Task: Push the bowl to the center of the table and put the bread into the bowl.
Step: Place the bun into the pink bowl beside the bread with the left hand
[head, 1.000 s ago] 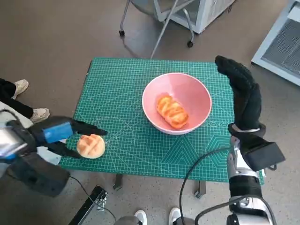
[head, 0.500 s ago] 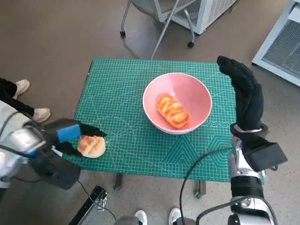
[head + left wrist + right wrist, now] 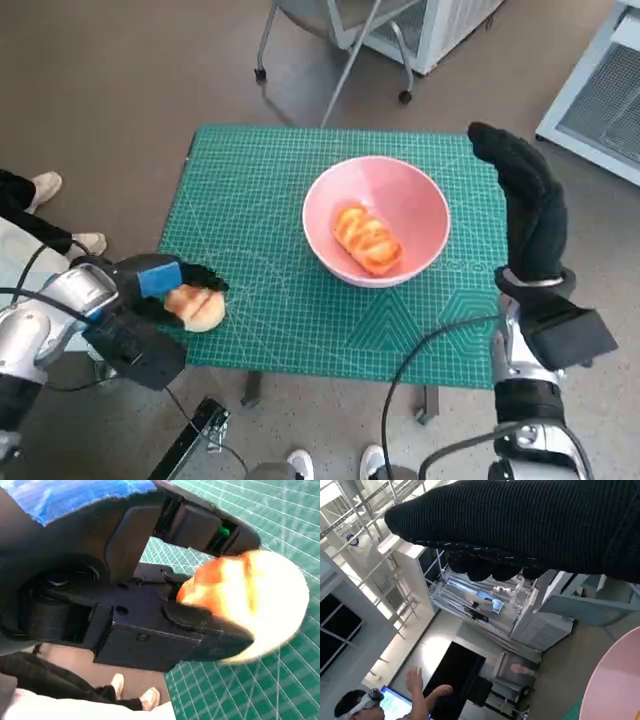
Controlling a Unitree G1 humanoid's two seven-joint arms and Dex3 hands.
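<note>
Our left hand has just closed around the round bun at the table edge, ready to lift toward the pink bowl; our right hand stays open, holding nothing.

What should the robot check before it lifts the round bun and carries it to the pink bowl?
1. Left hand has the round bun: ok. The left wrist view shows black fingers closed over and under it.
2. Bun off the table: not ok. It seems to sit on the green mat near the left front corner.
3. Pink bowl near the table's middle: ok, roughly, a bit toward the right.
4. Room in the bowl: ok. One long bread lies inside, with pink space beside it.
5. Right hand out of the way: ok. It is raised beside the bowl's right rim, holding nothing.
6. Grip firm enough to lift: cannot tell.
</note>
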